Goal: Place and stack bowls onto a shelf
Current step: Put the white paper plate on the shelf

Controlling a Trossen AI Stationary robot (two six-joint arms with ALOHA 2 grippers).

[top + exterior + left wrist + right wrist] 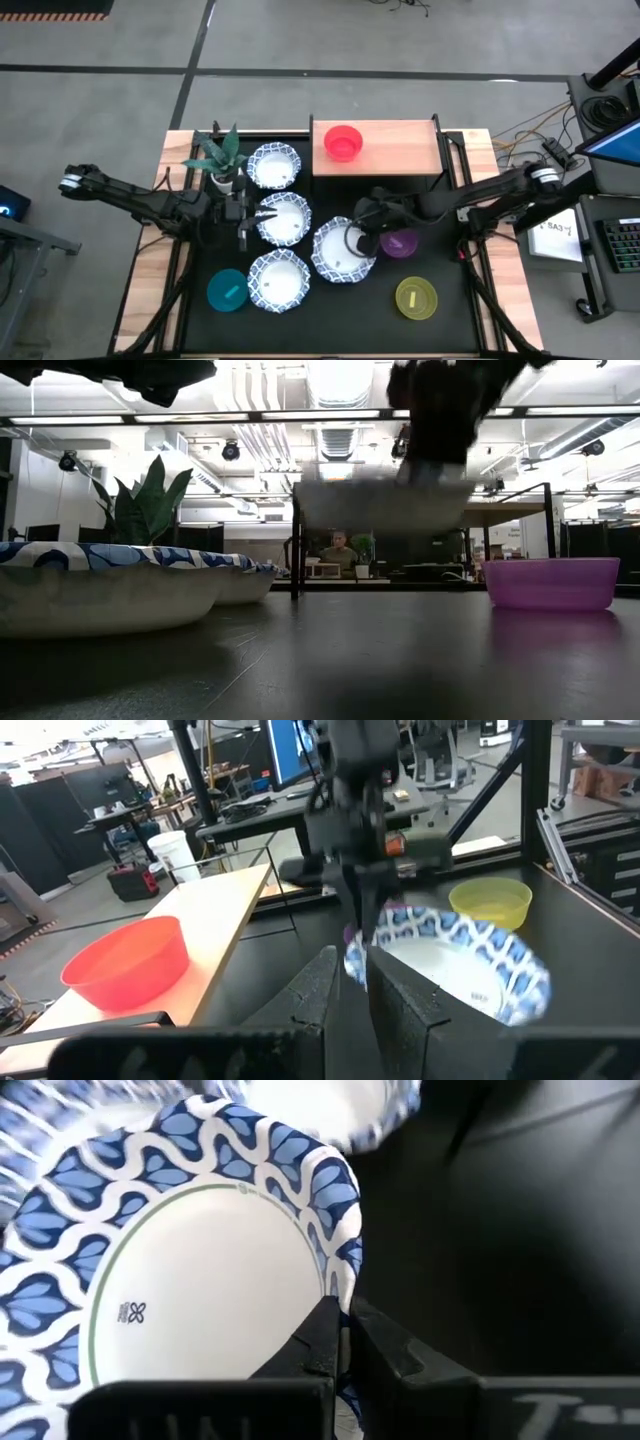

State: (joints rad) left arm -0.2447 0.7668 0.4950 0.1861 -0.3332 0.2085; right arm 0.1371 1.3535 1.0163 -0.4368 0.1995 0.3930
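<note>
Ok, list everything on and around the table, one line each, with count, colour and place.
Patterned bowls: four, white with blue rims; three on the black tabletop, one lifted clear of it by its rim.
Red bowl: one, on the shelf's left part.
Purple bowl: one, right of the lifted bowl.
Teal bowl: one, near front left.
Yellow-green bowl: one, near front right.
Shelf: one, light wood, at the table's back.
Plant: one, green in a white pot, back left.
Person: one, in the room behind, low view.
Left hand: dark, empty, raised above the bowls at the left.
Right hand: dark, pinching the lifted bowl's rim.
</note>
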